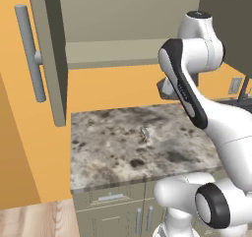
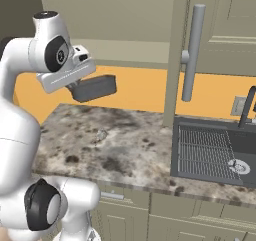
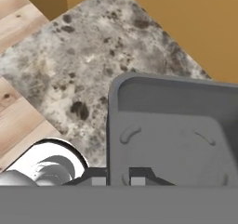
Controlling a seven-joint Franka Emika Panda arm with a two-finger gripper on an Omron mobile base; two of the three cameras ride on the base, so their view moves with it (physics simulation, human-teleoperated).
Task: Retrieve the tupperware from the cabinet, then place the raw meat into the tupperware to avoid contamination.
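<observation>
Gripper (image 3: 116, 177) clamped on tupperware (image 2: 95, 88) rim — tub's right side cut off (hand view).

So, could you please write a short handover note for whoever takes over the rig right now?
Gripper: shut on the tupperware, held in the air above the counter.
Cabinet: doors open; the shelf part in view is bare.
Done: tupperware taken out of the cabinet.
Left: set the tupperware on the counter, then put the raw meat in it; the small pale thing on the counter may be the meat, too small to tell.
</observation>
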